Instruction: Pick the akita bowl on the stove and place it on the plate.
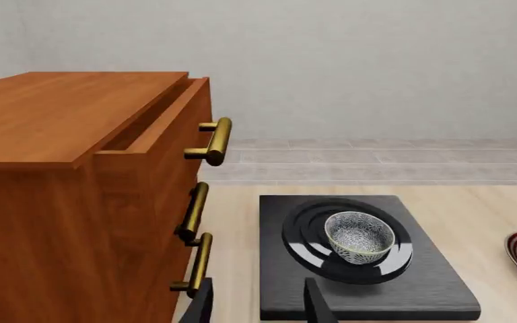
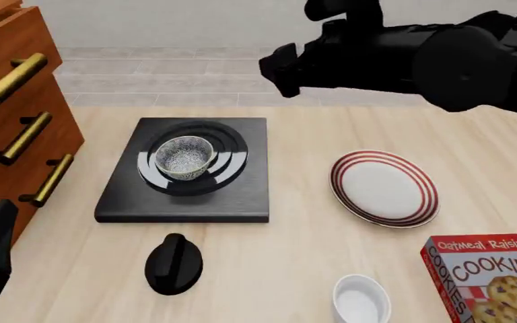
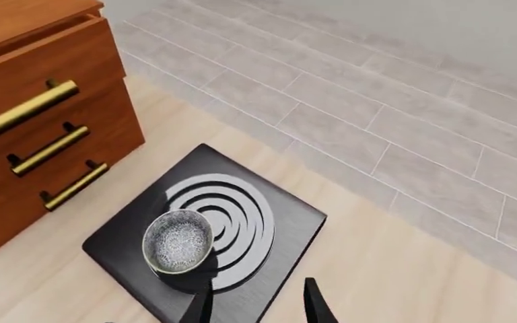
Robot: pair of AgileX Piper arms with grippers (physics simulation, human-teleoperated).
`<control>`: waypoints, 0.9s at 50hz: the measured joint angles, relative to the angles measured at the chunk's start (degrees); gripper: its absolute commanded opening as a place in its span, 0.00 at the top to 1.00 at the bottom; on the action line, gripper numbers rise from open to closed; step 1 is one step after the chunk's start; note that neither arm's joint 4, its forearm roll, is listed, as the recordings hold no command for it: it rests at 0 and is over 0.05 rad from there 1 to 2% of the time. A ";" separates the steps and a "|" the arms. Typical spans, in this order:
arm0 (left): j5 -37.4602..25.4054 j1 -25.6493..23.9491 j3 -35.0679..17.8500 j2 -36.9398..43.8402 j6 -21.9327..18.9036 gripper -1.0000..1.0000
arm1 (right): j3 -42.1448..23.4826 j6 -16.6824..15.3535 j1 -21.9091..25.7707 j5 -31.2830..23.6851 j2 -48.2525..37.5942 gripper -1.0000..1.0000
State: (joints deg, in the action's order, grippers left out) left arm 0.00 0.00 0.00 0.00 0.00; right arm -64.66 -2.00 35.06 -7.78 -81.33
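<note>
The akita bowl (image 2: 185, 156) stands upright on the glossy rings of the black stove (image 2: 124, 202), left of the table's middle. The red-striped white plate (image 2: 341, 182) lies to the stove's right with nothing on it. My right gripper (image 3: 256, 306) hangs high above the stove's far right side, open and holding nothing; the bowl (image 3: 178, 241) lies below it, a little to one side. My left gripper (image 1: 258, 306) is open low at the table's near left, with the bowl (image 1: 360, 235) ahead of it on the stove (image 1: 420, 289).
A wooden drawer cabinet (image 2: 7, 134) with brass handles stands left of the stove, its top drawer slightly open. A black round knob (image 2: 174, 264), a white cup (image 2: 361, 299) and a cookie box (image 2: 492, 276) sit near the front edge. The right arm (image 2: 420, 54) spans the back right.
</note>
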 measured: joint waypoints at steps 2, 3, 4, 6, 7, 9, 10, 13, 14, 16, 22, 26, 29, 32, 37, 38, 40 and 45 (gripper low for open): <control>0.00 0.00 0.00 0.00 0.00 0.00 | -0.91 0.11 0.31 -0.25 -0.93 0.00; 0.00 0.00 0.00 0.00 0.00 0.00 | -1.33 0.22 0.47 -0.38 -1.37 0.00; 0.00 0.00 0.00 0.00 0.00 0.00 | -1.77 0.30 0.60 -0.50 -1.82 0.00; 0.00 0.00 0.00 0.00 0.00 0.00 | -2.64 0.45 0.88 -0.77 -2.71 0.00; 0.00 0.00 0.00 0.00 0.00 0.00 | -3.07 0.59 1.02 -0.92 -3.16 0.00; 0.00 0.00 0.00 0.00 0.00 0.00 | -3.97 0.71 1.26 -1.22 -4.06 0.00; 0.00 0.00 0.00 0.00 0.00 0.00 | -4.39 0.77 1.38 -1.35 -4.50 0.00; 0.00 0.00 0.00 0.00 0.00 0.00 | -5.75 0.94 1.73 -1.78 -5.91 0.00; 0.00 0.00 0.00 0.00 0.00 0.00 | -6.23 0.98 1.88 -1.95 -6.39 0.00; 0.00 0.00 0.00 0.00 0.00 0.00 | -7.21 1.12 2.17 -2.27 -7.35 0.00; 0.00 0.00 0.00 0.00 0.00 0.00 | -10.10 1.48 2.93 -3.13 -10.33 0.00; 0.00 0.00 0.00 0.00 0.00 0.00 | -11.85 1.75 3.31 -3.57 -12.28 0.00; 0.00 0.00 0.00 0.00 0.00 0.00 | -13.10 1.98 3.54 -3.89 -13.73 0.00; 0.00 0.00 0.00 0.00 0.00 0.00 | -14.20 2.32 3.77 -4.21 -15.21 0.00; 0.00 0.00 0.00 0.00 0.00 0.00 | -15.48 2.95 4.12 -4.50 -17.40 0.00; 0.00 0.00 0.00 0.00 0.00 0.00 | -15.66 3.04 4.17 -4.51 -17.79 0.00; 0.00 0.00 0.00 0.00 0.00 0.00 | -15.95 3.23 4.24 -4.48 -18.53 0.00; 0.00 0.00 0.00 0.00 0.00 0.00 | -16.48 3.62 4.32 -4.31 -20.15 0.00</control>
State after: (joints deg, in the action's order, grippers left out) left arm 0.00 0.00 0.00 0.00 0.00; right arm -81.15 1.63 39.38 -12.08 -101.48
